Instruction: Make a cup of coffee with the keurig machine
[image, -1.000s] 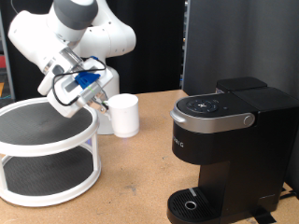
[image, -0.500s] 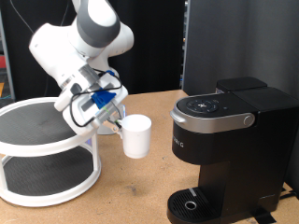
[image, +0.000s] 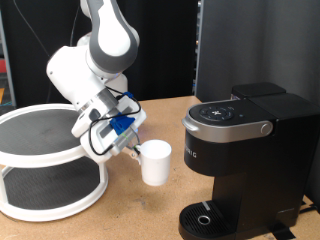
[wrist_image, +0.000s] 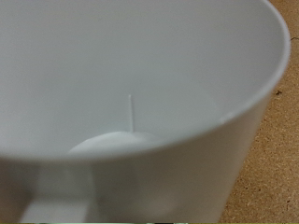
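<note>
The gripper (image: 133, 150) is clenched on the handle side of the cup (image: 154, 163), held upright just off the keurig machine (image: 243, 160), on its exterior-view left, above the tabletop (image: 130, 212). A white two-tier round shelf (image: 50, 160) stands further from the machine on that same side. The wrist view is filled by the cup's empty white inside (wrist_image: 131, 93).
</note>
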